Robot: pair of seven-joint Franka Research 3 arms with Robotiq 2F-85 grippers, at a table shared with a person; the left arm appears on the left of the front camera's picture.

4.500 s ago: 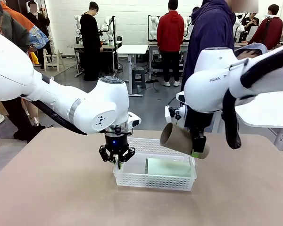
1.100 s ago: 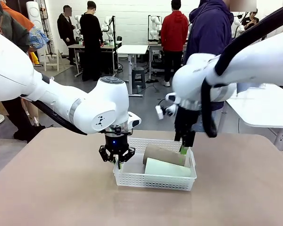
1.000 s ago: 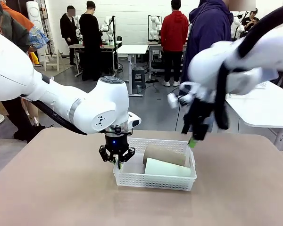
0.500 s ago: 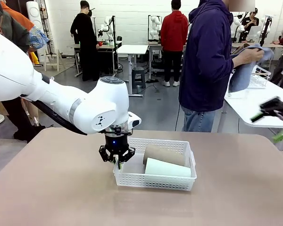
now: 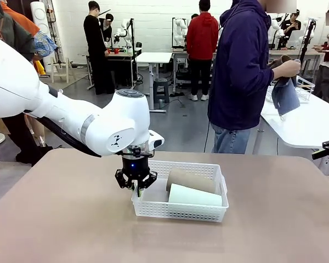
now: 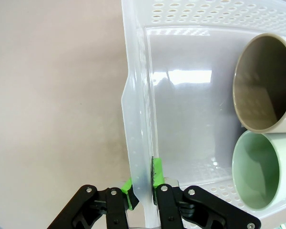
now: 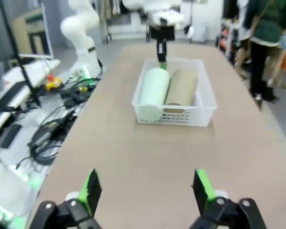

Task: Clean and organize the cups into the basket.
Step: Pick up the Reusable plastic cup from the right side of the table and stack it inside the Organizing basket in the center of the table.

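Workshop benches and people fill the background of the front view, and the tan surface in front carries the white basket near its middle. A brown cup and a green cup lie on their sides in the basket's right part, side by side and touching. The left fingers are clenched on the basket's left wall, holding it in place. At the far edge a person is rubbing something with a blue cloth; it is too small to tell for sure whether it is another cup. In the left wrist view the green pads pinch the thin wall from both sides. Both cup mouths face that wall across a bare strip of the basket's floor. In the right wrist view the right fingers stand spread wide with nothing between them, well back from the basket, near the surface's right edge. Both cups seem stowed, so the step in hand is probably drawing the right arm back. The next move would call for the right arm to finish drawing back and the left fingers to let go of the basket.
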